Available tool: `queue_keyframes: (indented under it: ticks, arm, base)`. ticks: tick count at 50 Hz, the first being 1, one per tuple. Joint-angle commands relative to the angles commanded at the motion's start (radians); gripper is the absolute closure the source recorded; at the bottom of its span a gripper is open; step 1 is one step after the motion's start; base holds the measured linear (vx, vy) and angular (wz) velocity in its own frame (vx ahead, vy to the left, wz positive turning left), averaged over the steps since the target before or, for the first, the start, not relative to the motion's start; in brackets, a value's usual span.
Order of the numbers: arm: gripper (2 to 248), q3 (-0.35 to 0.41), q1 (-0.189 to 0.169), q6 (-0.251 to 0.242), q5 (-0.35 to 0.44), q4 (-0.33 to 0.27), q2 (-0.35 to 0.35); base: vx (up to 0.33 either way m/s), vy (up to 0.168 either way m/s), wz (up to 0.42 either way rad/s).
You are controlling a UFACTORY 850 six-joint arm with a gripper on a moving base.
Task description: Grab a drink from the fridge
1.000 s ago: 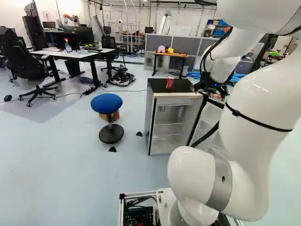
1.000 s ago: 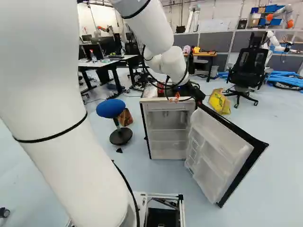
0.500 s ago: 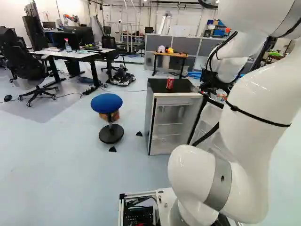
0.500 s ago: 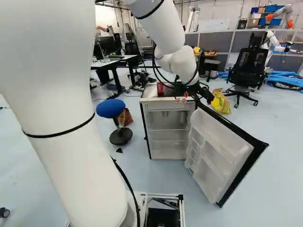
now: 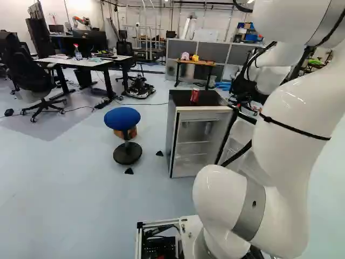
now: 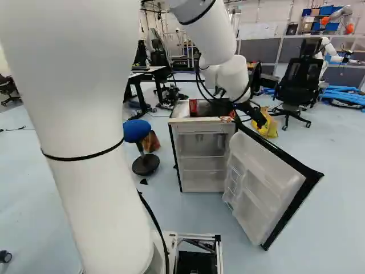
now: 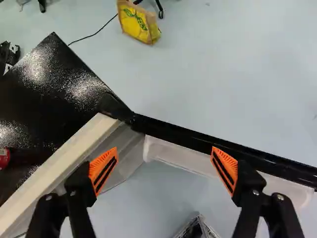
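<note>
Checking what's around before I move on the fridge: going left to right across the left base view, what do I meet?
Black office chair, spray bottle, blue stool, fridge with red can on top, open fridge door.

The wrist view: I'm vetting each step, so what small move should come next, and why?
Probably keep shifting the open fingers sideways away from the red can: it stands on the fridge's black top, off to one side, while they hover by the open door, holding nothing.
</note>
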Motion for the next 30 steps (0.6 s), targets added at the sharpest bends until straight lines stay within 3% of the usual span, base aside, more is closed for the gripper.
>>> queue_keyframes:
  ticks: [21,30]
  arm:
    - [3,-0.073,-0.049,0.0,-0.042,0.09,-0.062]
    - [3,-0.101,-0.071,0.0,-0.045,0.095,-0.085]
  base:
    - [0.0,0.0,0.0]
    - [0.0,0.0,0.0]
